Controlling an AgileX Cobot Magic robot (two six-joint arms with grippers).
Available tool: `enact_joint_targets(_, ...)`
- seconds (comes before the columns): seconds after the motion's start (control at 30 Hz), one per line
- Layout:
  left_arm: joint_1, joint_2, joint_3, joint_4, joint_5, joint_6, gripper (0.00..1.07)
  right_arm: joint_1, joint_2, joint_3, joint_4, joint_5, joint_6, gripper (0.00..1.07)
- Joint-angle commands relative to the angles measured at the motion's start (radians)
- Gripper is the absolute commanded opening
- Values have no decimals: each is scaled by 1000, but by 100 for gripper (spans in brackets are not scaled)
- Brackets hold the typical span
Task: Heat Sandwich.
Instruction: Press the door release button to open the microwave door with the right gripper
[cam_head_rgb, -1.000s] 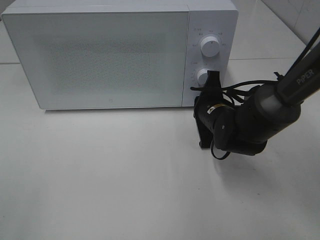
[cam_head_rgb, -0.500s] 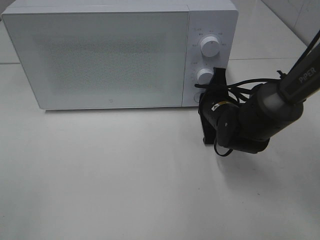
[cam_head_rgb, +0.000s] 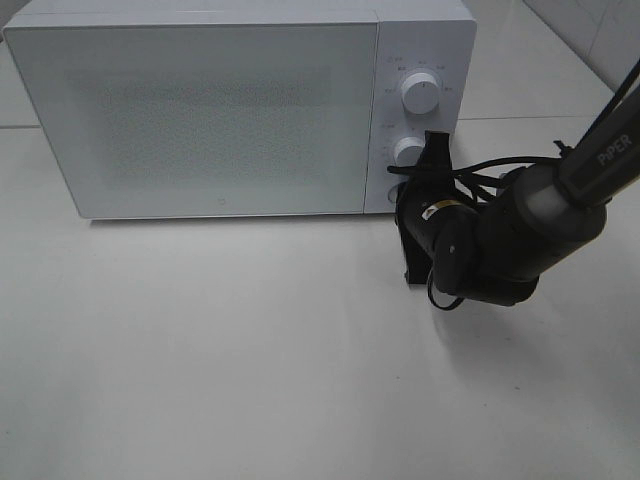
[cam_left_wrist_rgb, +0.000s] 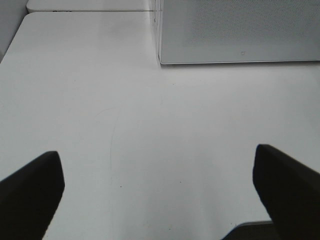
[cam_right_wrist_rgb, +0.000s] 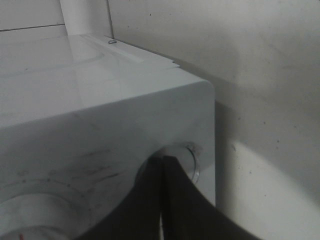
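One microwave, two knobs.

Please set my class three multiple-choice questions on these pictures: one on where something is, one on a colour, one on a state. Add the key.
1. Where does the right gripper reach?
A. the microwave's control panel
B. the microwave's roof
C. the table's left edge

2. What colour is the microwave?
A. white
B. black
C. red

3. How is the microwave's door?
A. wide open
B. shut
C. ajar

Key:
1 A: the right wrist view shows its fingers at a round button on the panel.
2 A: the whole casing is white.
3 B: the door lies flush with the front.
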Motion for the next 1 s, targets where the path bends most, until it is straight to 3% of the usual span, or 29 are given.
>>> enact_joint_targets(0.03,4,-6,1,-7,-4,-8,97,-27,-2,-38,-27,-44,-16,0)
enact_joint_targets(0.53,4,-6,1,-7,-4,-8,97,-33,-2,-75,4,-122,-49,0)
enact_joint_targets(0.83,4,-6,1,-7,-4,-8,97,-33,77,-197,43,-158,-122,0)
enact_joint_targets(1.0,4,-6,1,-7,-4,-8,97,-33,80,-211,50,-183,-164,0)
